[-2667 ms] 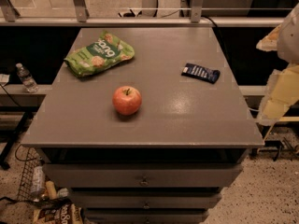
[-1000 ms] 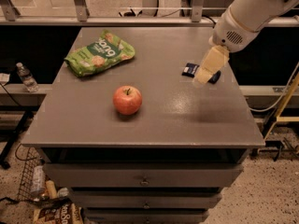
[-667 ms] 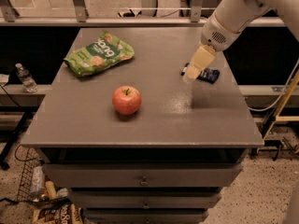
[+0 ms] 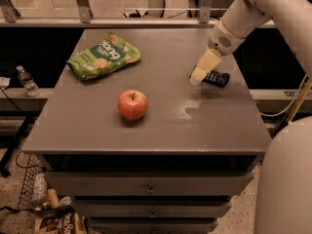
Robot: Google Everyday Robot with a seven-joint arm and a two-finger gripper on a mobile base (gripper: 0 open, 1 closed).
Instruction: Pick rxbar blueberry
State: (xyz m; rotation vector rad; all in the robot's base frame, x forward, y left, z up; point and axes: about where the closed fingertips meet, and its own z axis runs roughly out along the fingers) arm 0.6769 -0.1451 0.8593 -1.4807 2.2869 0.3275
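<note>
The rxbar blueberry (image 4: 218, 78) is a small dark navy bar lying flat near the right edge of the grey cabinet top (image 4: 161, 116). My gripper (image 4: 199, 75) hangs from the white arm coming in from the upper right. Its cream fingers point down and left, just over the bar's left end, which they hide. The gripper holds nothing that I can see.
A red apple (image 4: 132, 105) stands at the middle left of the top. A green snack bag (image 4: 103, 54) lies at the back left. A water bottle (image 4: 26, 81) stands on a ledge at the left. The robot's white body (image 4: 287, 179) fills the lower right corner.
The arm has swung in from the right edge over the table. The gripper has moved left and down across the bar and now covers its left end.
</note>
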